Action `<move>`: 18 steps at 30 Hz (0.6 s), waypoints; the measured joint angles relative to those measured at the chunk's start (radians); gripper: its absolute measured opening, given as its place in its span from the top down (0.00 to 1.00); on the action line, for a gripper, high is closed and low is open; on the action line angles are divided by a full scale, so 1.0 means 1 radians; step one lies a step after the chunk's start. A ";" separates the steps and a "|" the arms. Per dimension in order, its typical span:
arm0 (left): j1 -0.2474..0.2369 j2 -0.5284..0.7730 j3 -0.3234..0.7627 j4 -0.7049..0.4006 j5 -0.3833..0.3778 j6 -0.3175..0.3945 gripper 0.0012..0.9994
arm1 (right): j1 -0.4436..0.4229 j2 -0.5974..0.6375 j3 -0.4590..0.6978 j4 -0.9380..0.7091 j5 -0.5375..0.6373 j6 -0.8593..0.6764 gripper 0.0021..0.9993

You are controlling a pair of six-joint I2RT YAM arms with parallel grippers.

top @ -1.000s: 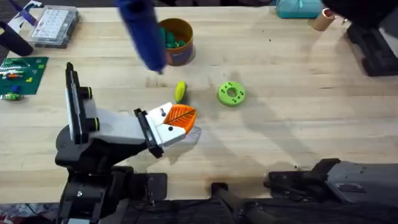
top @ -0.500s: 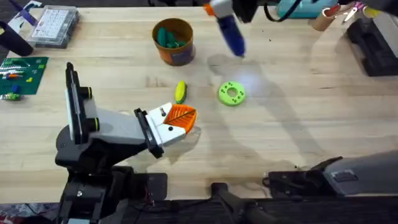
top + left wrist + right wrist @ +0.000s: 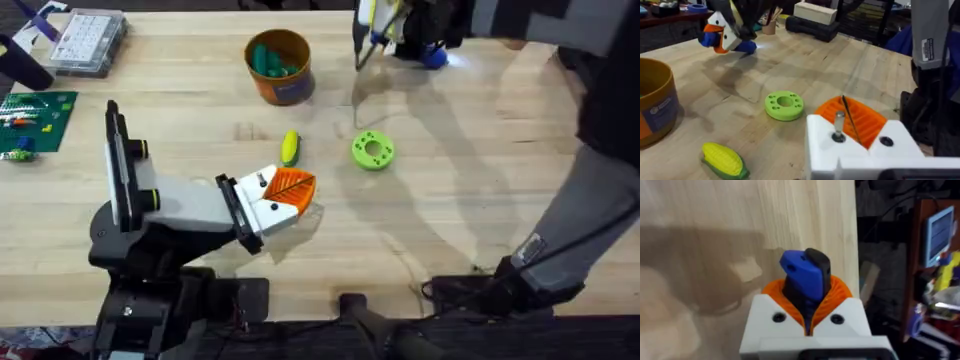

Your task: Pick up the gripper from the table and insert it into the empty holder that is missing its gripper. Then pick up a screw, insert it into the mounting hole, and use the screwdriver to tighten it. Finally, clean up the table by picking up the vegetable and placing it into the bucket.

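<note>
Reaching to the far edge of the bench, the right gripper (image 3: 400, 35) has its orange pads pinched around the blue screwdriver (image 3: 804, 277); the right wrist view shows the blue body wedged between them, its end poking up past the fingertips. From over there it looks as if the tool is being put away, with the tightening behind it.

The gripper (image 3: 288, 190) sits in the holder (image 3: 160, 215) near the front left corner of the bench, and the left wrist view shows a screw (image 3: 839, 125) standing proud of the white base beside the orange ribs. Whether it is fully driven I cannot tell.

The vegetable (image 3: 289, 148) lies on bare wood mid-bench, between the bucket (image 3: 279, 66) toward the far edge and the holder, with the lime-green ring disc (image 3: 372, 151) just to its right.

As for the left gripper, its jaws are shut.

What might go wrong: if the pinch on the screwdriver opens too close to the far edge, the round barrel could roll off. The vegetable is small and rounded, so a grab slightly off centre could squirt it sideways toward the disc. The disc sits close enough to be picked by mistake. The bucket already holds something green, so a careless drop might bounce off the rim.
</note>
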 joint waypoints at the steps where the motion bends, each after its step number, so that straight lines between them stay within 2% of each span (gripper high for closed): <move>1: 0.000 0.000 0.000 0.000 0.000 0.000 0.98 | -0.005 0.019 0.000 0.021 0.006 -0.038 0.98; 4: 0.000 0.000 0.000 0.000 0.000 0.000 0.98 | -0.010 0.067 0.001 0.047 0.023 -0.140 0.98; 5: 0.000 0.000 0.000 0.000 0.000 0.000 0.98 | -0.009 0.077 0.001 0.046 0.026 -0.159 0.95; 6: 0.000 0.000 0.000 0.000 0.000 0.000 0.98 | -0.007 0.084 0.001 0.044 0.027 -0.175 0.88; 7: 0.000 0.000 0.000 0.000 0.000 0.000 0.98 | -0.005 0.087 0.003 0.040 0.031 -0.187 0.79; 11: 0.000 0.000 0.000 0.000 0.000 0.001 0.97 | -0.005 0.083 0.027 0.049 0.040 -0.215 0.22; 12: 0.000 0.000 0.000 0.000 0.000 0.001 0.91 | -0.005 0.082 0.031 0.054 0.040 -0.221 0.09; 13: 0.000 0.000 0.000 0.000 0.000 0.002 0.85 | -0.004 0.080 0.035 0.054 0.039 -0.226 0.02; 15: 0.000 0.000 0.000 0.000 0.000 0.003 0.83 | -0.002 0.079 0.036 0.050 0.039 -0.231 0.01; 18: 0.000 0.000 0.000 0.000 0.001 0.003 0.90 | -0.002 0.079 0.036 0.045 0.039 -0.237 0.00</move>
